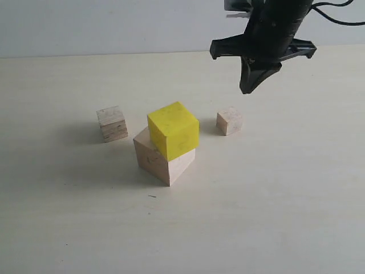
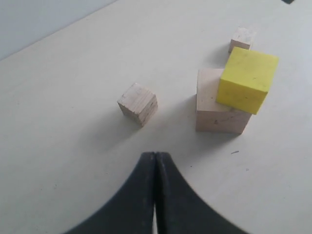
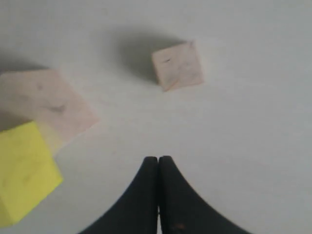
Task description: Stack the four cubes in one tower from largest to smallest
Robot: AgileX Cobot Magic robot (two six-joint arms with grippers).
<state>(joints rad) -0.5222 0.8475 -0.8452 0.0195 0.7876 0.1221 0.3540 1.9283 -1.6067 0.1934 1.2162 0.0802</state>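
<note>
The bright yellow cube [image 1: 173, 130] rests on the largest pale wood cube [image 1: 161, 161], shifted toward one side so it overhangs. The layered plywood cube [image 1: 112, 123] stands alone to the left; the smallest tan cube [image 1: 229, 121] stands alone to the right. My right gripper [image 1: 249, 88] hangs shut and empty above the table, behind and right of the tan cube [image 3: 177, 65]. In its wrist view the shut fingertips [image 3: 158, 159] point between the tan cube and the pale cube [image 3: 46, 105]. My left gripper [image 2: 155, 155] is shut and empty, short of the plywood cube [image 2: 138, 103] and the yellow cube [image 2: 246, 79].
The cubes stand on a pale, plain tabletop [image 1: 274, 205] that runs back to a light wall [image 1: 102, 25]. Dark cables [image 1: 342, 17] trail from the right arm at the top right.
</note>
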